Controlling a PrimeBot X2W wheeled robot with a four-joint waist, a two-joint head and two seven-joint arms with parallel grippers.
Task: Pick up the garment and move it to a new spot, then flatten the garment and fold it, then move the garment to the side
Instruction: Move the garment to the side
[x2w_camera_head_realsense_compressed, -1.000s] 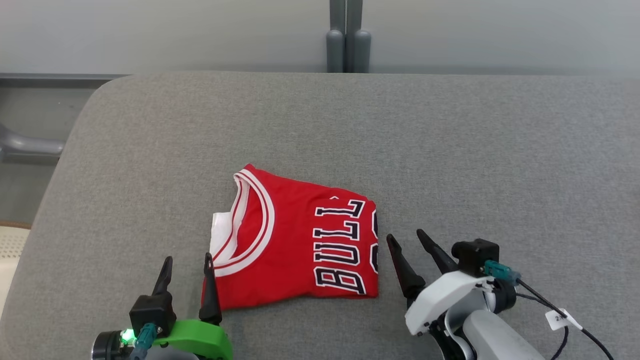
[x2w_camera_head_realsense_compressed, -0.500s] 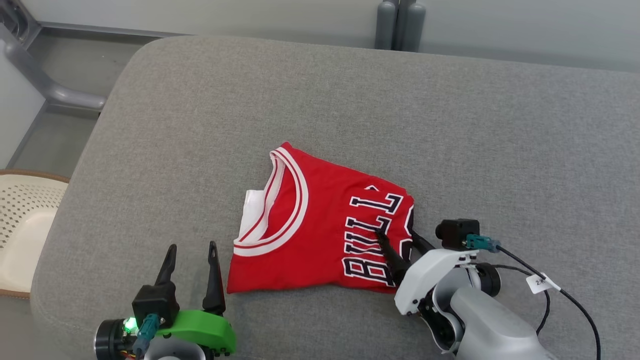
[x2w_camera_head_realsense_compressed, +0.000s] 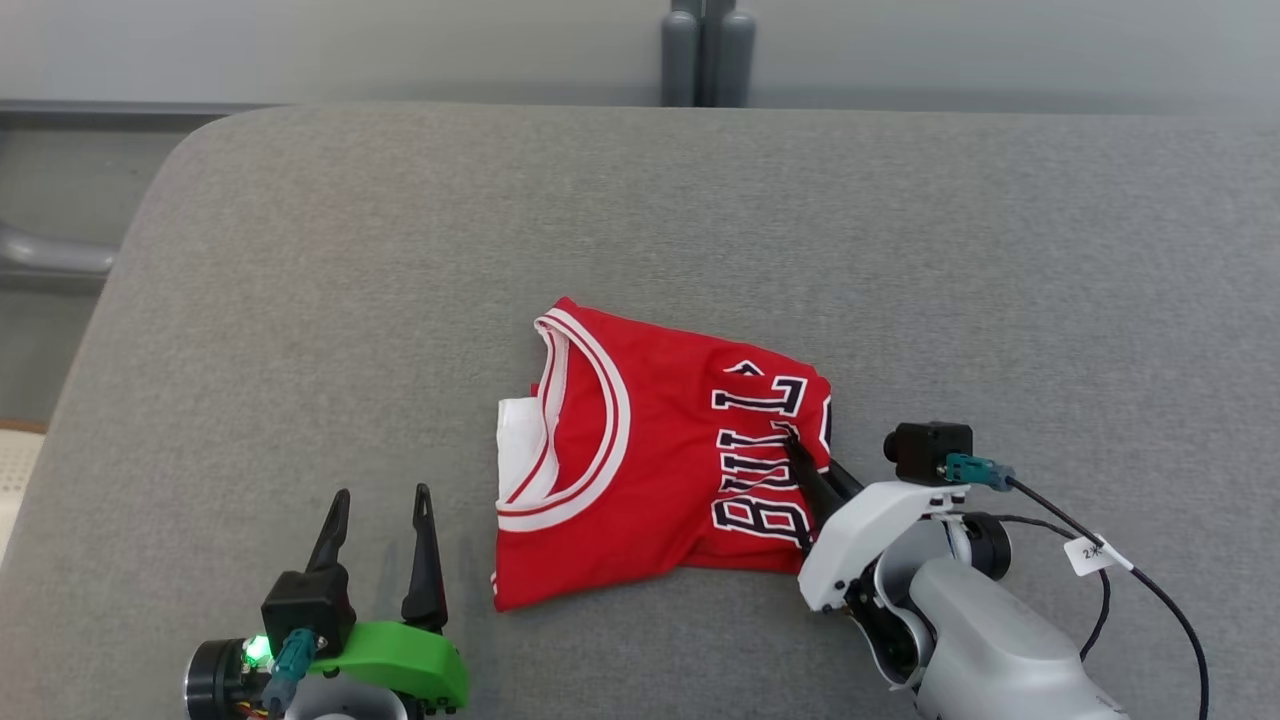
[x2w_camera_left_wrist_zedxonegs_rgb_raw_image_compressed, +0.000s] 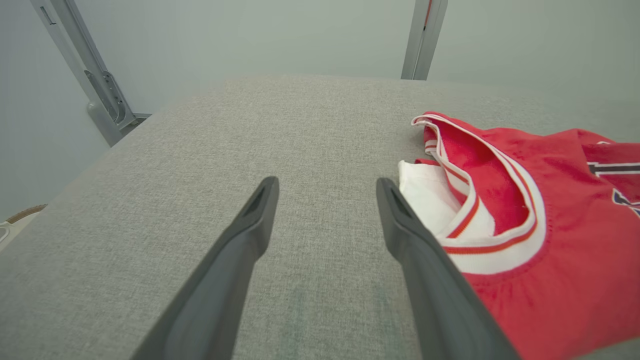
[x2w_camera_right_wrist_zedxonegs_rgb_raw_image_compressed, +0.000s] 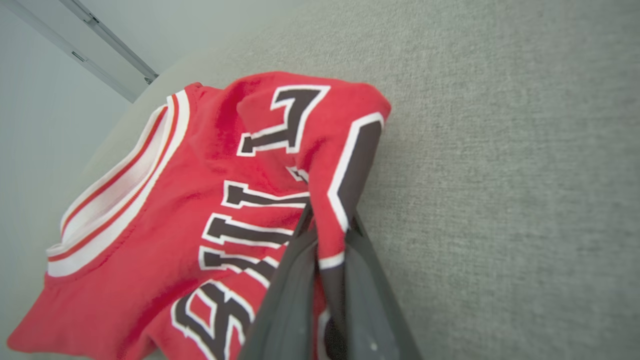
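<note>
Garment (x2w_camera_head_realsense_compressed: 620, 470): clamped at 3 o'clock edge in right pincer (x2w_camera_head_realsense_compressed: 792, 448); left pincer (x2w_camera_head_realsense_compressed: 383, 495) wide, empty. Drag low, slowly, keeping folds stacked.

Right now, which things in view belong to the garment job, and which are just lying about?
Job:
garment, folded
right gripper, shut on its edge
left gripper, open, beside it

Just there:
grey table top underneath
grey posts behind
tagged cable

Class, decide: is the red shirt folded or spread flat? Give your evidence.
Folded. The shirt lies as a compact block, lettering cut off at its right edge, where the right gripper pinches doubled layers.
</note>
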